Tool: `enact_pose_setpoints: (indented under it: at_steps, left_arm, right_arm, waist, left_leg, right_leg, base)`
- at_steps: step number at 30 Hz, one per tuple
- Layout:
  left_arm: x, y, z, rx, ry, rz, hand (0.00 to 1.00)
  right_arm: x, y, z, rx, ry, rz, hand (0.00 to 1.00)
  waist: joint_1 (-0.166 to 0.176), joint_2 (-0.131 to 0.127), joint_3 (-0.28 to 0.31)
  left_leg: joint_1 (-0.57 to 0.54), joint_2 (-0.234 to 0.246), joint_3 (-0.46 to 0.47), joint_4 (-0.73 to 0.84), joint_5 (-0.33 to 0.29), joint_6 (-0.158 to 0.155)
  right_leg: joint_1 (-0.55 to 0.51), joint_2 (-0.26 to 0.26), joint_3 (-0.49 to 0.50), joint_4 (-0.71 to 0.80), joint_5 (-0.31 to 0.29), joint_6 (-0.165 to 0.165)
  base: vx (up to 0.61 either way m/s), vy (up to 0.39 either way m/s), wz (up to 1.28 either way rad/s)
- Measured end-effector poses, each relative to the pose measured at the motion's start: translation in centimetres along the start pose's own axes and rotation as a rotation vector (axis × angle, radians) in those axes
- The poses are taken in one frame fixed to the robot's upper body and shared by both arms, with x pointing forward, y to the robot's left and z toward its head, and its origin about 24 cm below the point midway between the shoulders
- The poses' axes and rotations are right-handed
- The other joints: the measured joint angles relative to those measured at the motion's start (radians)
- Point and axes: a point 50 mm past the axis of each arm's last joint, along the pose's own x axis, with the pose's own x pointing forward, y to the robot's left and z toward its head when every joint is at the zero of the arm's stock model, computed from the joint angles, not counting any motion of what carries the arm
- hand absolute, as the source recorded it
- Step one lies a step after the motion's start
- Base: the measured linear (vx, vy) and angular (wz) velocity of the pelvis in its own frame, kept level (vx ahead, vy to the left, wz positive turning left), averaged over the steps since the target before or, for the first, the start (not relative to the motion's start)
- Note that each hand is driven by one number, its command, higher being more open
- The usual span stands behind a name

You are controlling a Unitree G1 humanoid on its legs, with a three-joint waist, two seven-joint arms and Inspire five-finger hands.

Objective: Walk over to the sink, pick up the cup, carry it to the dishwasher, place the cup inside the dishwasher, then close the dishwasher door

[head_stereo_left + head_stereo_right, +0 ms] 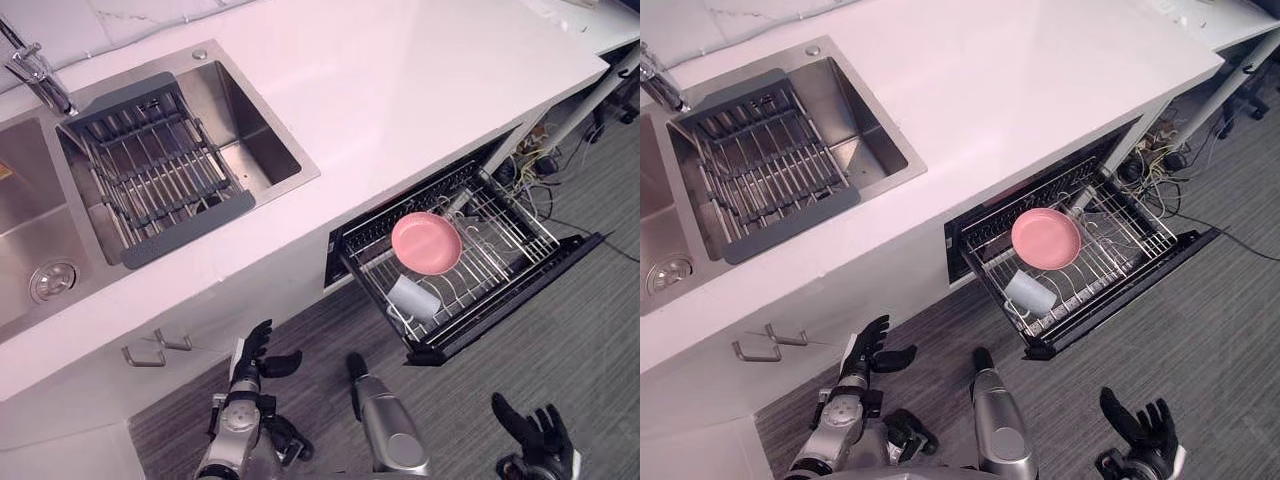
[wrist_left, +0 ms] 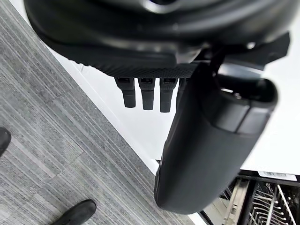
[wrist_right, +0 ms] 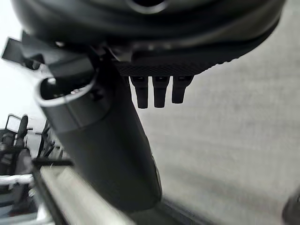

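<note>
Seeing the cup (image 1: 413, 298) lying in the dishwasher (image 1: 420, 195), we judge closing comes next: the right hand (image 1: 530, 430), fingers open, must push the door (image 1: 530, 285).

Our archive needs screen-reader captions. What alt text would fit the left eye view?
An open dishwasher drawer holds a pale cup lying on its side beside a pink plate, below a white counter. Further left, a steel sink holds a dark drain rack. The left hand and right hand hang open over grey floor.
</note>
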Motion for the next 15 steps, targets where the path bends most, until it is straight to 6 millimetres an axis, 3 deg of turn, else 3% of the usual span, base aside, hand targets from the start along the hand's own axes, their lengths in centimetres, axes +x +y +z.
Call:
enact_pose_setpoints:
  at_steps: [4,7,10,15]
  left_arm:
    - [0.3,0.4,1.3,0.001,-0.057,0.009,0.90]
    - [0.6,1.2,1.6,0.011,-0.071,0.028,0.90]
    - [0.8,1.4,1.9,0.004,-0.078,0.033,0.90]
    - [1.6,1.2,3.7,0.006,-0.138,0.021,0.90]
  right_arm:
    - [2.0,4.4,3.7,0.012,-0.122,0.115,0.90]
    - [2.8,5.5,5.7,-0.007,-0.183,0.133,0.90]
    - [2.9,6.8,6.8,-0.031,-0.224,0.164,0.90]
    - [2.0,12.8,10.8,-0.129,-0.388,0.322,0.90]
  waist:
    - [0.029,0.015,0.037]
    - [0.042,0.024,0.068]
    - [0.055,0.026,0.082]
    - [0.083,0.050,0.101]
  left_leg:
    - [-0.045,-0.018,-0.036,0.001,0.007,0.011]
    - [-0.080,-0.040,-0.063,-0.018,0.024,0.021]
    - [-0.095,-0.060,-0.078,-0.042,0.043,0.029]
    - [-0.138,-0.086,-0.126,-0.073,0.078,0.042]
  right_leg:
    - [-0.025,-0.027,-0.026,0.008,0.001,0.003]
    - [-0.045,-0.050,-0.050,0.008,0.003,0.005]
    - [-0.056,-0.067,-0.062,0.004,0.006,0.009]
    - [-0.071,-0.096,-0.107,-0.008,0.012,0.011]
  base:
    - [-0.02,0.005,0.28]
    - [0.00,-0.008,0.31]
    - [0.01,-0.012,0.24]
    - [0.01,-0.029,0.29]
